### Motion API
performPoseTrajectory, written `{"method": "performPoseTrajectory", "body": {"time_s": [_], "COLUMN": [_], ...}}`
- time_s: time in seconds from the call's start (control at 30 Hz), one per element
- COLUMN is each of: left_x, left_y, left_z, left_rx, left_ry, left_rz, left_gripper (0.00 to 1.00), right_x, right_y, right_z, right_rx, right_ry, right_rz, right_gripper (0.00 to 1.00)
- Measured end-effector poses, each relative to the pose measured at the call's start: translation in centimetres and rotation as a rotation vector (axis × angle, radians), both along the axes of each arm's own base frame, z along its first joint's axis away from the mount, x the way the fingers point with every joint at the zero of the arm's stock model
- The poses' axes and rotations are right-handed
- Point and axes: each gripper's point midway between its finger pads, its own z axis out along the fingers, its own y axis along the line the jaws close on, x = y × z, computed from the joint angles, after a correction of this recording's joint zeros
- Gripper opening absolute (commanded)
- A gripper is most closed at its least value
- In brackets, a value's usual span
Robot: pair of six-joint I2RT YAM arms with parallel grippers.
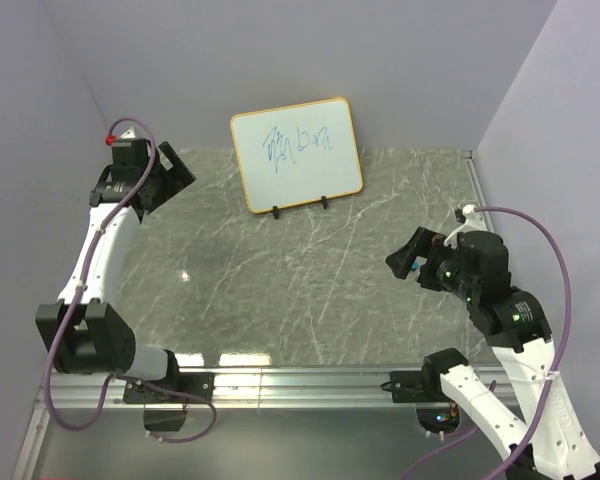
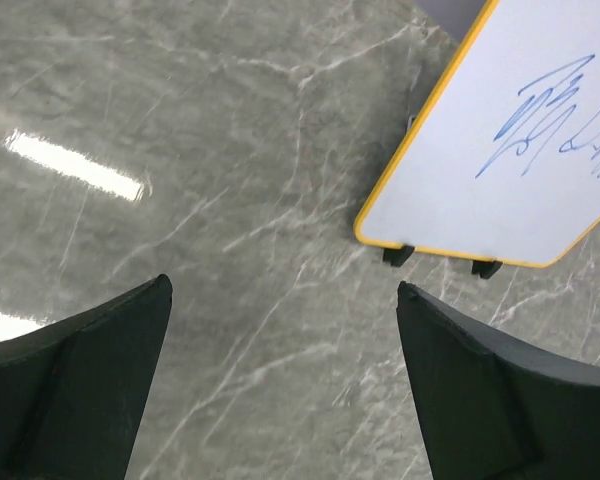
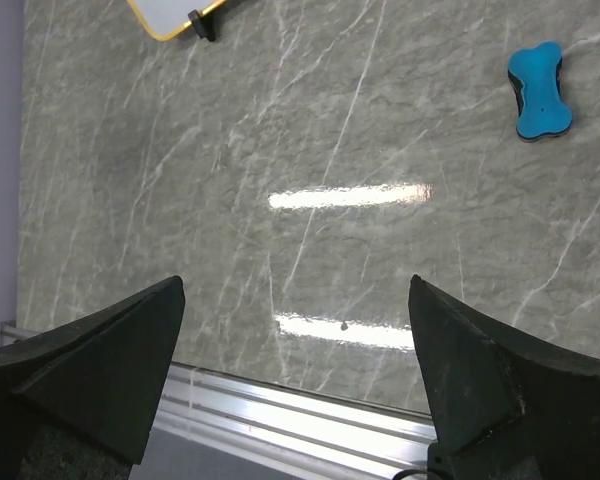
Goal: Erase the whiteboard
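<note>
whiteboard (image 1: 296,155) stands propped, blue scribbles on it; left gripper (image 2: 282,283) and right gripper (image 3: 296,280) gape wide, holding nothing.

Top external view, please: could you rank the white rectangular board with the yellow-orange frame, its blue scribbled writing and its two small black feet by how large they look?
1. White rectangular whiteboard with the yellow-orange frame.
2. Blue scribbled writing on it.
3. The two small black feet look alike in size, so I would not rank one above the other.
</note>
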Motion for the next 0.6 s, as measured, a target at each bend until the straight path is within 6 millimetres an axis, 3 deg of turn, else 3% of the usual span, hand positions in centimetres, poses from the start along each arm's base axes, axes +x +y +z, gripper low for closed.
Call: {"method": "performPoseTrajectory", "body": {"time_s": [0.1,0.23,0.3,0.37,0.47,0.53,0.6], "left_x": [-1.8,-2.7,-4.8,-6.3,-6.0,-5.6,-6.5], "left_y": [-0.2,0.1,0.8,1.7,1.6,0.7,0.0], "left_z": [1.7,7.7,8.0,6.3,2.3,-2.0,-5.8], "left_rx": [0.014,0.03,0.008,-0.029,-0.072,-0.087,-0.091], "left_ry": [0.018,-0.16,-0.203,-0.19,-0.079,0.043,0.165], "left_rz": [0.011,0.028,0.061,0.083,0.081,0.061,0.047], "left_gripper": [0.99,0.99,0.99,0.99,0.98,0.98,0.95], "right_x": [0.1,0.5,0.8,1.5,3.2,4.5,5.9], "right_y": [0.0,-0.1,-0.2,-0.3,-0.4,-0.2,-0.1], "right_z": [-0.2,-0.7,-1.2,-1.9,-2.8,-3.1,-4.4], "right_rx": [-0.018,-0.053,-0.074,-0.105,-0.17,-0.197,-0.228], "right_ry": [0.002,0.017,0.035,0.073,0.172,0.218,0.277], "right_rz": [0.011,0.012,0.011,0.007,-0.004,-0.004,-0.009], "right_gripper": [1.0,1.0,1.0,0.99,0.97,0.96,0.96]}}
